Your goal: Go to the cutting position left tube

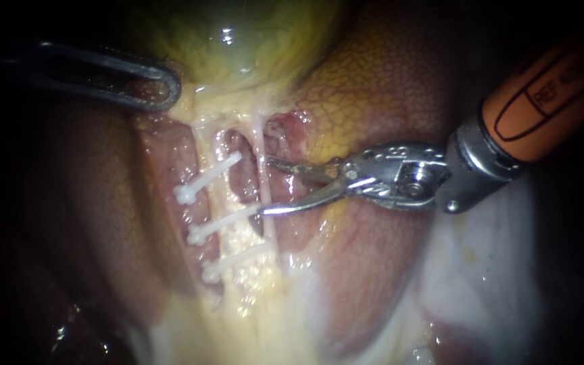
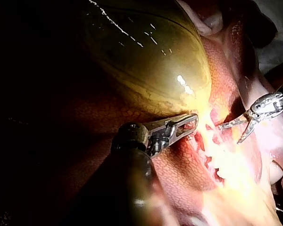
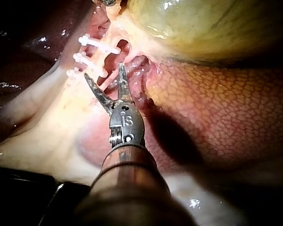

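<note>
Endoscope view: right instrument (image 1: 264, 186), blades wide apart at a thin tube (image 1: 259, 138), wet liver (image 1: 386, 88) and yellow gallbladder (image 1: 238, 34) around.

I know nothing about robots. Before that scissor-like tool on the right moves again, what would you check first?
1. Right instrument's end effector open: ok, a gap shows between its blades.
2. Blades around the left tube: not ok. Their tips sit at the right tube, short of the left one.
3. Clips on the left tube: ok, three in view.
4. Left instrument holding tissue by the gallbladder: cannot tell.
</note>
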Available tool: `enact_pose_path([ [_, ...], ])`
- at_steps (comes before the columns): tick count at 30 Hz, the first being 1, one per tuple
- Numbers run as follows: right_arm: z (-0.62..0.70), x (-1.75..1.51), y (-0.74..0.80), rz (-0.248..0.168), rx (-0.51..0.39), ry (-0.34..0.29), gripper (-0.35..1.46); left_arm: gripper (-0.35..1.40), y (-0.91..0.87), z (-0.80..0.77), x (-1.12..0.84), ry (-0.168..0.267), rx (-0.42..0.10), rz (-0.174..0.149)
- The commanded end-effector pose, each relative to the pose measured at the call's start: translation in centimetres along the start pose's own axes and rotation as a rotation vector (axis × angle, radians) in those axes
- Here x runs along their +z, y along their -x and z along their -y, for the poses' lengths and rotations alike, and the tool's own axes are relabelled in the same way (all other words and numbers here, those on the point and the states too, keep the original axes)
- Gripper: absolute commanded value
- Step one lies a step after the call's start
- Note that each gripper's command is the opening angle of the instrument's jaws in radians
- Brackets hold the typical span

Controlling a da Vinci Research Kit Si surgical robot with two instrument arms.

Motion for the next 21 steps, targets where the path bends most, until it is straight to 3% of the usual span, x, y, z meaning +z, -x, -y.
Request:
enact_pose_path([
  [1,0.02,0.01,-0.01,0.000,-0.006,-0.005,1.26,-0.35,0.00,0.00,0.00,0.000,0.000,0.000],
  [8,0.08,0.10,-0.05,0.008,-0.033,-0.048,1.26,-0.35,0.00,0.00,0.00,0.000,0.000,0.000],
  [15,0.01,0.30,-0.03,0.006,-0.041,-0.049,1.26,-0.35,0.00,0.01,-0.01,0.000,0.000,0.000],
  [21,-0.08,0.37,0.09,0.023,-0.050,-0.049,1.26,-0.35,-0.01,0.01,-0.01,0.000,0.000,0.000],
])
